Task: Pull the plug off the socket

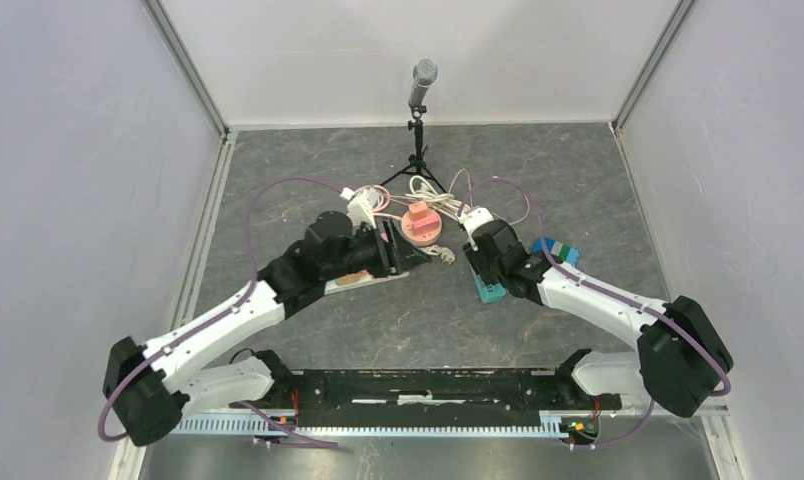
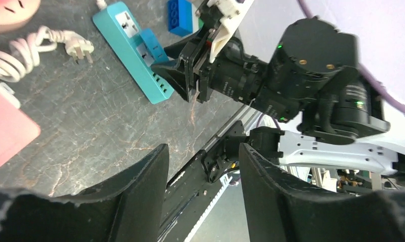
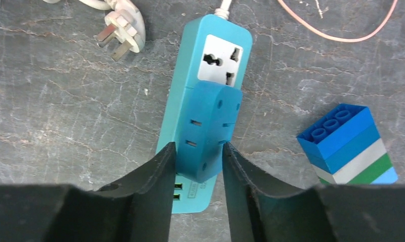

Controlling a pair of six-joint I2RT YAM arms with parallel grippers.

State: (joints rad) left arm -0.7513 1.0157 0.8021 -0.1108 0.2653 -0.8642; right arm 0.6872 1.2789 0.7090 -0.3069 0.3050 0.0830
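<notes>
A teal power strip (image 3: 215,35) lies flat on the grey stone-look table. A blue plug adapter (image 3: 208,126) sits in its middle socket. My right gripper (image 3: 199,151) is over the middle of the strip, and its two black fingers press the adapter's left and right sides. From above, the right gripper (image 1: 486,265) stands over the strip (image 1: 491,292). My left gripper (image 2: 203,151) is open and empty. It hovers left of the strip (image 2: 127,48), well apart from it, and appears in the top view (image 1: 416,258) too.
A loose white plug (image 3: 121,35) with coiled cord lies just left of the strip's far end. A blue, white and green brick stack (image 3: 346,143) stands to the right. A pink round block (image 1: 420,225) and a microphone tripod (image 1: 420,90) stand behind.
</notes>
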